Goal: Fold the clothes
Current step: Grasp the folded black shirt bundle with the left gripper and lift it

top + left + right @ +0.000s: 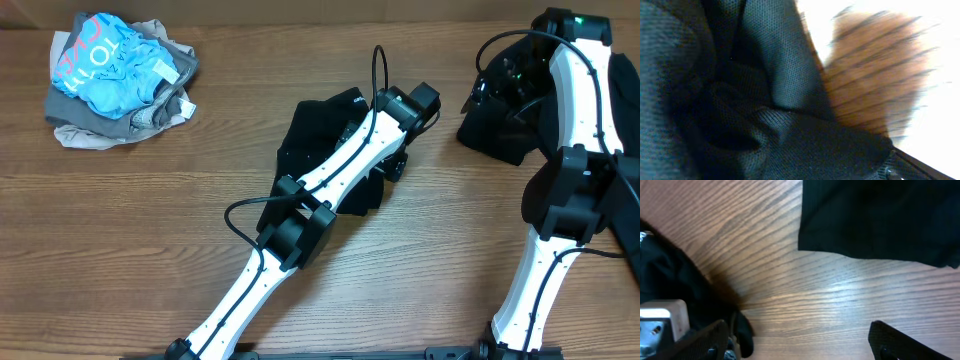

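Light-blue bundle (118, 76) solely in overhead view

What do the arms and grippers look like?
Both the left arm and right arm have white link shells, chunky black joints and thin black cables looping alongside. A green light glows on the right arm. The right gripper has black fingers.

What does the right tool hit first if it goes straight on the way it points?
Probably the bare table: the right tool is open with nothing between its fingers. A black shirt lies further ahead; depth is unclear, so a shallow path could reach its edge first.
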Motion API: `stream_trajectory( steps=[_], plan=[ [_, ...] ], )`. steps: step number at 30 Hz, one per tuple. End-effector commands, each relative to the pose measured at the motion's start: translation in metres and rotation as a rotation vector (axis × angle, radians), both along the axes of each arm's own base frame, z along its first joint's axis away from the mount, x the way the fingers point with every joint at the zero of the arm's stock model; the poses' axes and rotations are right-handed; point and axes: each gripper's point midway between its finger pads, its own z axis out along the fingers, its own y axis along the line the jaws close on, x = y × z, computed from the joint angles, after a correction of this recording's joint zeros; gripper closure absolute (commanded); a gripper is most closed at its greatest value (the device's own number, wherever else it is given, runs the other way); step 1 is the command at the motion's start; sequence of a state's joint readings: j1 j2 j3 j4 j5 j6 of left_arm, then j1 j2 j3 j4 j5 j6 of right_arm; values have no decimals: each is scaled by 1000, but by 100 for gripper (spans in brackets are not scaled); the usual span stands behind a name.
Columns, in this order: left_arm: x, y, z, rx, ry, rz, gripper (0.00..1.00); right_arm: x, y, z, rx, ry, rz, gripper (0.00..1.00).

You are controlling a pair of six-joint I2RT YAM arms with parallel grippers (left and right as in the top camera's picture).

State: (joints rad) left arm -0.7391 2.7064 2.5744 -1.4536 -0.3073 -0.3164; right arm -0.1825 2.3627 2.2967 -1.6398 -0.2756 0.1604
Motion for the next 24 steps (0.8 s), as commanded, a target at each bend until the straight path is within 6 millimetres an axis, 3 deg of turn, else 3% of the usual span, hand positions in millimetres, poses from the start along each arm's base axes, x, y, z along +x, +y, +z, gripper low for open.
stream_trajectory(
  steps=[1,5,6,8,9,10,14,18,22,24],
  plan=[
    [12,58,-46,237,8,52,6,2,-5,18,-46,-49,18,6],
    [12,78,-59,260,55,84,13,2,-5,18,-48,-46,18,6],
    [11,83,-63,268,70,91,21,2,-5,18,-48,-46,18,6],
    [7,96,-73,281,108,112,68,2,-5,18,-48,-47,18,6],
    [6,102,-78,284,125,123,85,2,-5,18,-48,-47,18,6],
    [4,107,-81,286,138,132,96,2,-5,18,-48,-47,18,6],
    [3,126,-92,302,165,170,96,3,-6,18,-48,-51,18,6],
    [10,147,-89,305,184,200,96,4,-6,18,-49,-54,20,5],
    [21,168,-65,298,195,236,96,6,-6,18,-50,-67,36,5],
    [36,183,-31,268,173,248,96,7,-6,18,-51,-73,36,3]
  ],
)
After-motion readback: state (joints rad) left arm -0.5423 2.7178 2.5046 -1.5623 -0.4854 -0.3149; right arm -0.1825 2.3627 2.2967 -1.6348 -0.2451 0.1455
